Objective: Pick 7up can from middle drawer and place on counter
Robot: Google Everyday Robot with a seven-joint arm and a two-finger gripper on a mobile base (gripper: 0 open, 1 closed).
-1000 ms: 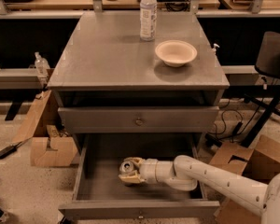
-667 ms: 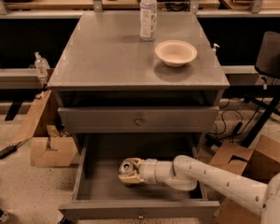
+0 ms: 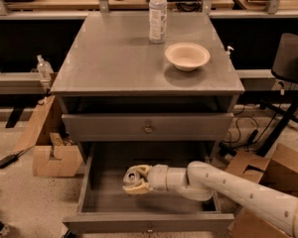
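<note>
The middle drawer (image 3: pixel 103 195) is pulled out below the grey cabinet. My gripper (image 3: pixel 135 181) reaches into it from the right, low over the drawer floor at its middle. The 7up can (image 3: pixel 132 173), small and silvery, sits between the gripper's pale fingers (image 3: pixel 137 188), which are closed around it. The can is still down inside the drawer. The counter (image 3: pixel 114 58) is the flat grey top of the cabinet above.
A tall clear bottle (image 3: pixel 158 16) and a cream bowl (image 3: pixel 187 56) stand on the counter's back right. A closed drawer panel with a brass knob (image 3: pixel 148 128) overhangs the open drawer. Cardboard boxes lie left (image 3: pixel 54 157) and right (image 3: pixel 273 172); a black chair (image 3: pixel 290 58) stands far right.
</note>
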